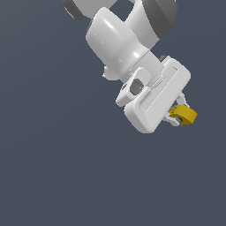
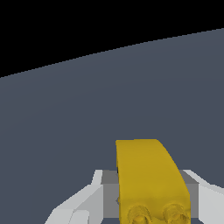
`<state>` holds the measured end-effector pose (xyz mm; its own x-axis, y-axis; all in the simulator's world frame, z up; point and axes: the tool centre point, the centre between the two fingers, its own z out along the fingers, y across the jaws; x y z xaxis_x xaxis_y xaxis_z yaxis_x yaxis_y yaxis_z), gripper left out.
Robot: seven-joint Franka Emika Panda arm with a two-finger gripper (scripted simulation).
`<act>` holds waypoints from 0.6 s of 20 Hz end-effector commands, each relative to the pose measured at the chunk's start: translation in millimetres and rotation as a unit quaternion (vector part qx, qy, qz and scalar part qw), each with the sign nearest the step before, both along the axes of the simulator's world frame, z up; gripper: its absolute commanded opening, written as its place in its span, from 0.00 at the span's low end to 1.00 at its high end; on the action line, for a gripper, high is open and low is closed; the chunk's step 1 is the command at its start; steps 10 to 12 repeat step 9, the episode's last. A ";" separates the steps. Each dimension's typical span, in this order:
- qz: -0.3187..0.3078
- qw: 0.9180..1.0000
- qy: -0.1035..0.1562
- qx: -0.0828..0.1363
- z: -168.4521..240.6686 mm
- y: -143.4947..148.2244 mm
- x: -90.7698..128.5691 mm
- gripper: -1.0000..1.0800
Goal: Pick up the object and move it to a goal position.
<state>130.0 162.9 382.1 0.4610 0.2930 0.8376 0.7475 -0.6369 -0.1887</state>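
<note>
Object point(image 1: 184, 115) clamped between fingers point(image 1: 173, 117).

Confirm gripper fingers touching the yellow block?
Touching. Wrist view: yellow block sits clamped between the gripper fingers, no gap visible.

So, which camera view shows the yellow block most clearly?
The wrist view shows it best: the yellow block fills the lower part of the picture, with its curved face and two round studs plain between the white fingers. In the exterior view the yellow block is only a small piece, half hidden behind the gripper.
</note>
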 end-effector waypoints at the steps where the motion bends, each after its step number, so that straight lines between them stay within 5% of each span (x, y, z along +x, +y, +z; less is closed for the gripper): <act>1: 0.012 1.000 -0.011 0.007 10.3 1.0 -1.5 0.00; 12: 0.028 0.999 -0.024 0.015 22.3 2.0 -3.9 0.00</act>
